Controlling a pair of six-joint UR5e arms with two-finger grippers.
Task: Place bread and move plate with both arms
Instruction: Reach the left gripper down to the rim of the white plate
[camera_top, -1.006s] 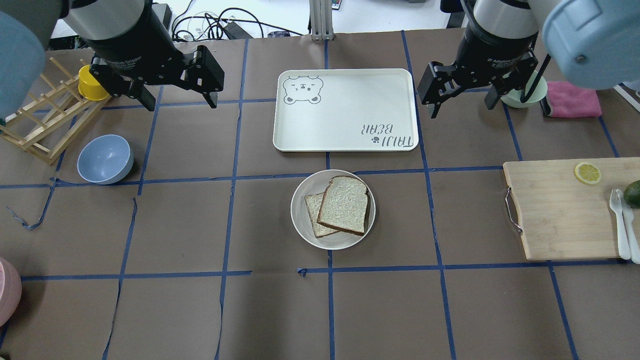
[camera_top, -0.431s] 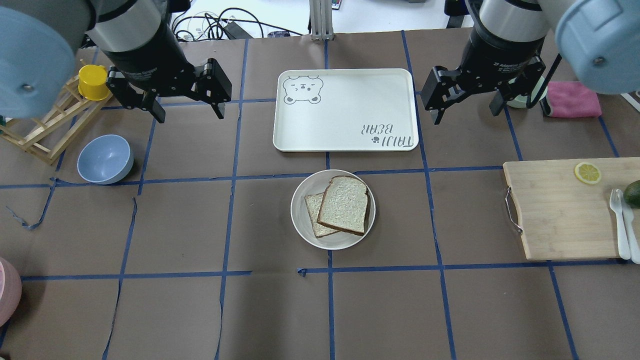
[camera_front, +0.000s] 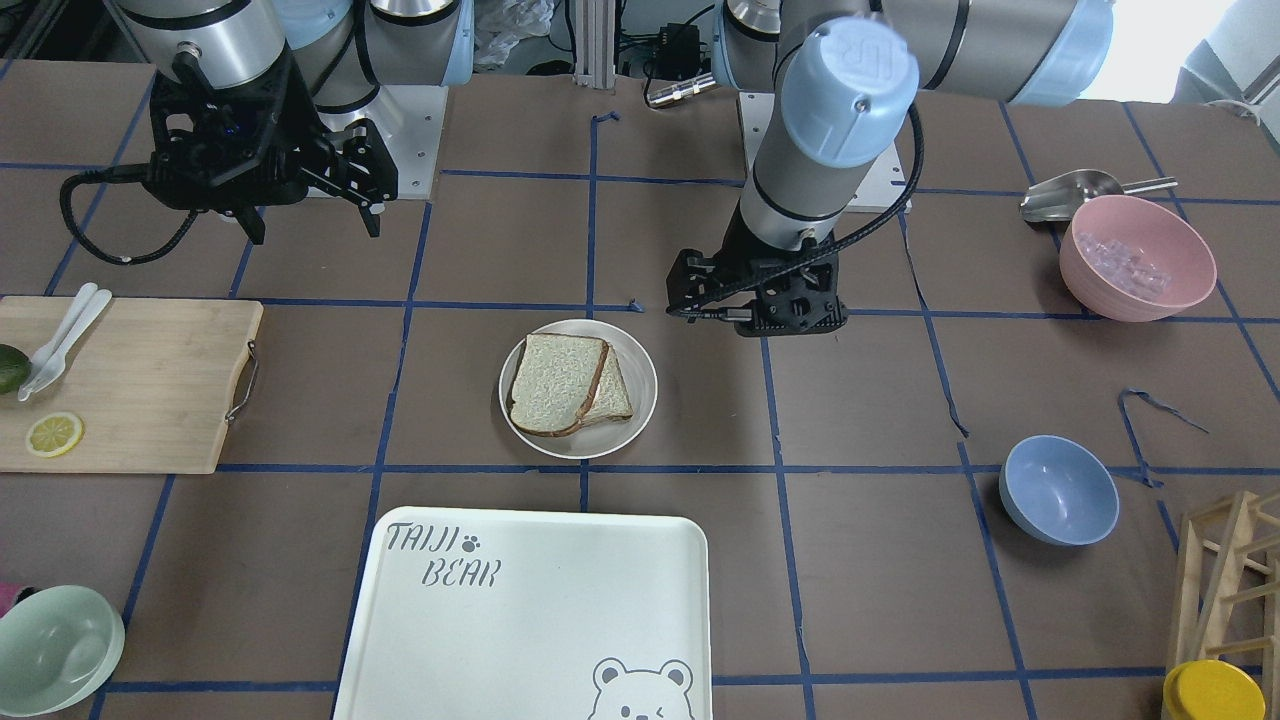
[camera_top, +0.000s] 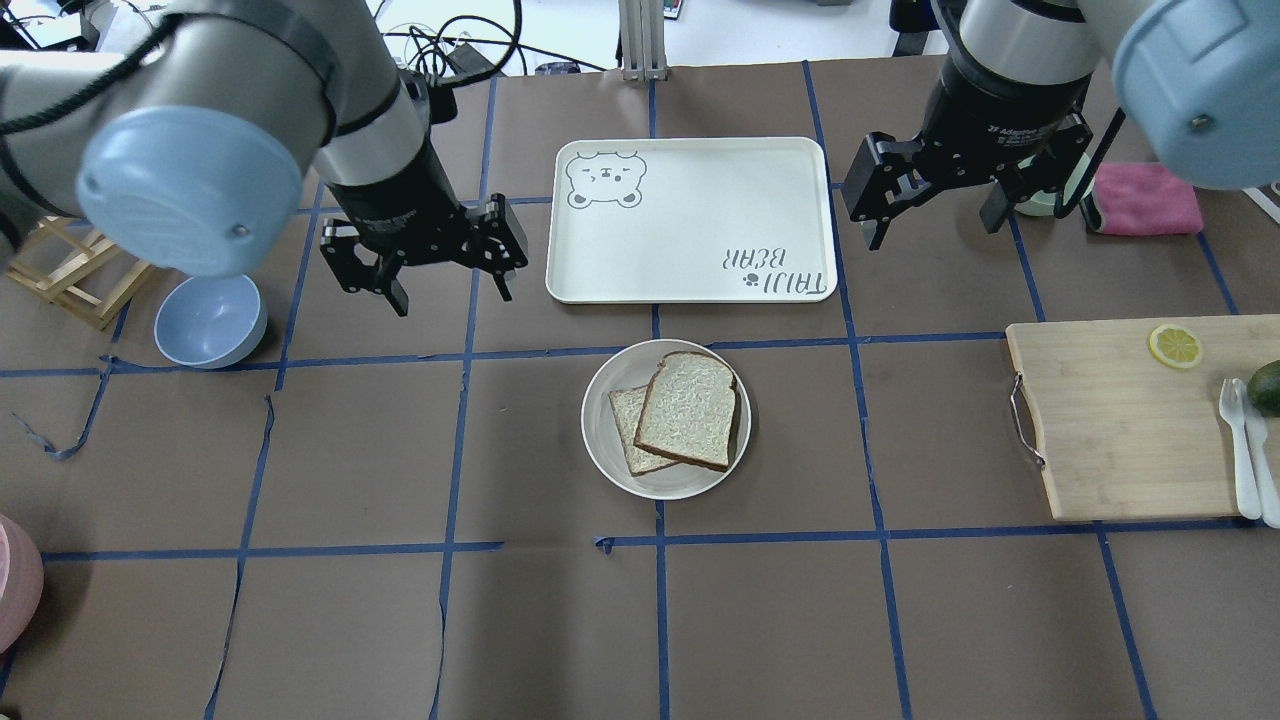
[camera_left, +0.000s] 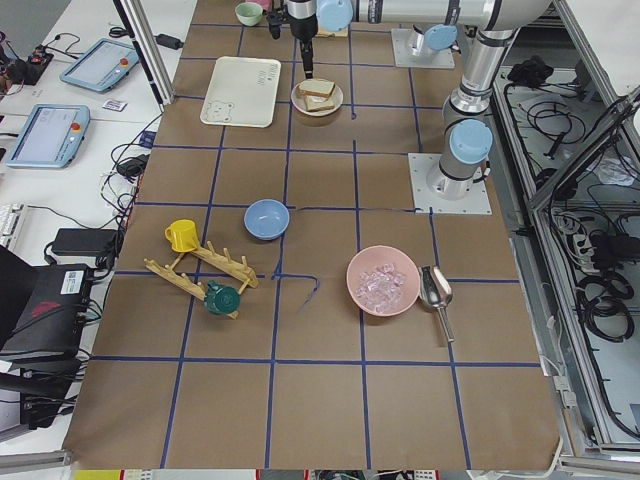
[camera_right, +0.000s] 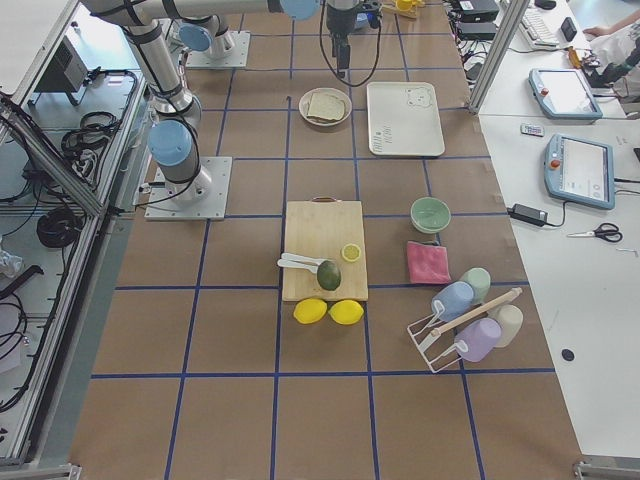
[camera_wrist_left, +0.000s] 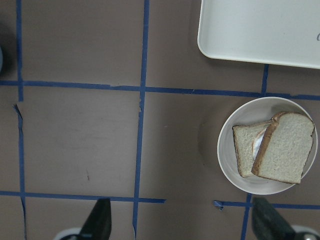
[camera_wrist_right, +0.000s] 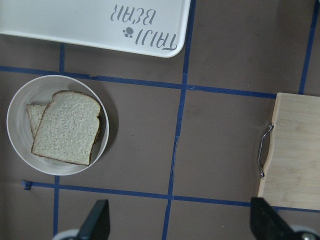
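The off-white plate (camera_top: 598, 425) sits mid-table in front of the tray. On it the bread (camera_top: 688, 410) lies flat, overlapping a second slice (camera_top: 624, 425); a bit of white shows between them in the left wrist view. The plate (camera_wrist_left: 227, 150) and bread (camera_wrist_left: 282, 147) show at that view's right, and at the left of the right wrist view (camera_wrist_right: 17, 125). My left gripper (camera_top: 452, 295) is open and empty, hovering behind and left of the plate. My right gripper (camera_top: 932, 230) is open and empty, off the tray's right edge.
The cream TAIJI BEAR tray (camera_top: 690, 220) lies behind the plate. A blue bowl (camera_top: 210, 318) and a wooden rack (camera_top: 60, 270) are at the left. A cutting board (camera_top: 1130, 420) with lemon slice and cutlery is at the right, and a pink cloth (camera_top: 1145, 198) at the back right.
My left arm has swung from the back left corner toward the centre, nearer the plate, still open. My right gripper has barely moved. Plate and bread are unmoved.
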